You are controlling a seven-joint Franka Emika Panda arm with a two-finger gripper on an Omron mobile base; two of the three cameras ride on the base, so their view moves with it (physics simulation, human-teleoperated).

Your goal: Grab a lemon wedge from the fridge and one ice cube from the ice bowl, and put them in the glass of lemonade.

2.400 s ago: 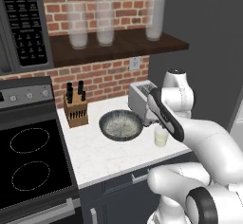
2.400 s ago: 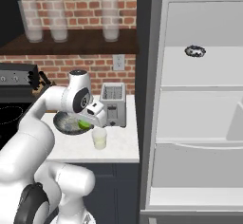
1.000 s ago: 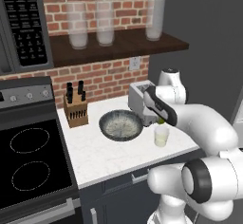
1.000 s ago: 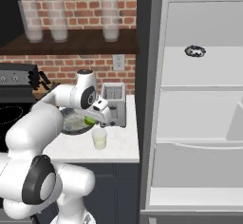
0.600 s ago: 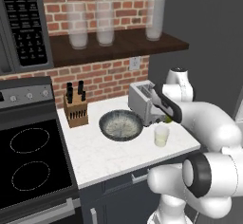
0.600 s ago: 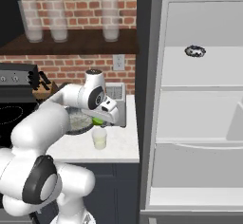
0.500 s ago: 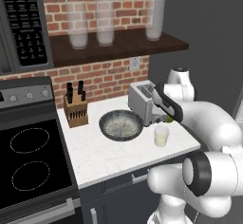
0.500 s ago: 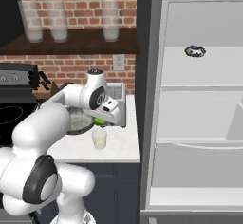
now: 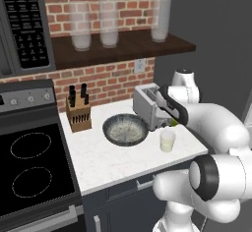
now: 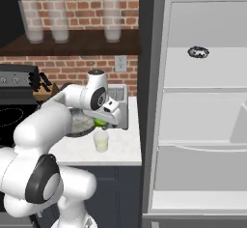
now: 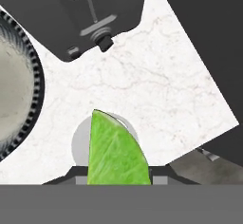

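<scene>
Jaws clenched on the small yellow-green lemon wedge point(image 11: 116, 152), poised over the white marbled surface point(image 9: 103, 162) just beside the wide dark grey ice bowl point(image 9: 125, 129), directly above the short clear glass of pale lemonade point(image 9: 167, 141), wedge tip pointing away.

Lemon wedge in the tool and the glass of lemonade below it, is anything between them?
Nothing. In the right base view the lemon wedge hangs just above the glass of lemonade, with bare air between them.
</scene>
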